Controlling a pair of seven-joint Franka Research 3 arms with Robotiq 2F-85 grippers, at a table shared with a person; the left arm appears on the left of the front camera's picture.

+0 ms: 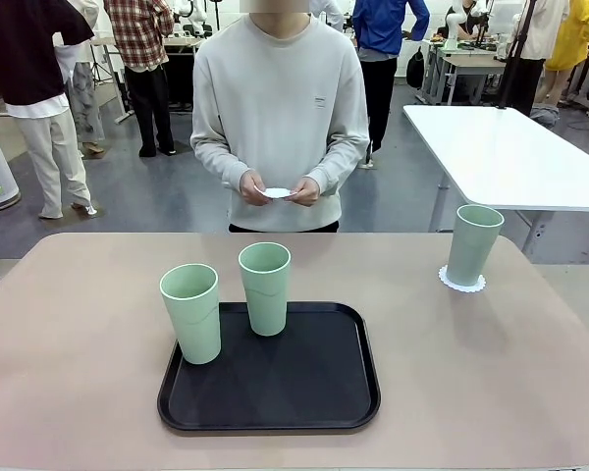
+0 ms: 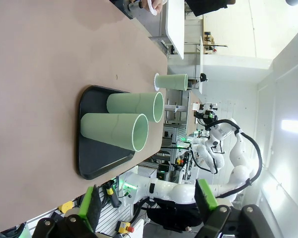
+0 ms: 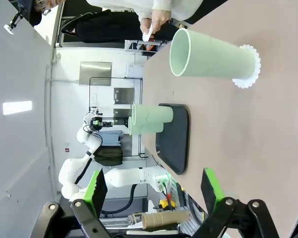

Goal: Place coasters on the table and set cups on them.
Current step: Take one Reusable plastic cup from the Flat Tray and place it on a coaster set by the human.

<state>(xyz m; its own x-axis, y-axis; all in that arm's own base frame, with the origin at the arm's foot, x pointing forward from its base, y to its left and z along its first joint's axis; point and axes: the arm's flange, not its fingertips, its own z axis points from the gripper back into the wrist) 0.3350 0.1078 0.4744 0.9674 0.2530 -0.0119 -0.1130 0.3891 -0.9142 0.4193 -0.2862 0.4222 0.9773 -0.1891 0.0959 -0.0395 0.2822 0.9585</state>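
The left hand (image 2: 149, 206) is spread wide with nothing between its fingers, and so is the right hand (image 3: 154, 193). Both hang back off the robot's side of the desk (image 1: 69, 343).

Straight ahead of the left hand stands the near cup (image 2: 114, 130), on the black tray (image 2: 97, 158) and hard against its edge. The second cup (image 2: 135, 106) is just beyond it on the same tray, with a small gap between them. Both are upright with their mouths up, so their long axis runs across the line of that hand's reach. A grip round the side wall looks the natural one.

Ahead of the right hand, the third cup (image 3: 211, 53) already sits on a laid coaster (image 3: 249, 67), whose lace shows round the cup's base. From that hand the two tray cups lie farther off and to one side.

The next coaster (image 1: 277, 192) is not on the desk. The person's hands (image 1: 254, 185) pinch it flat in front of the body, past the far edge and beyond the tray from both robot hands.

The coming move seems to turn on where that coaster is put down. Wherever it lands, the left hand is the nearer to the tray cups. The near cup is first in its line and shields the second.
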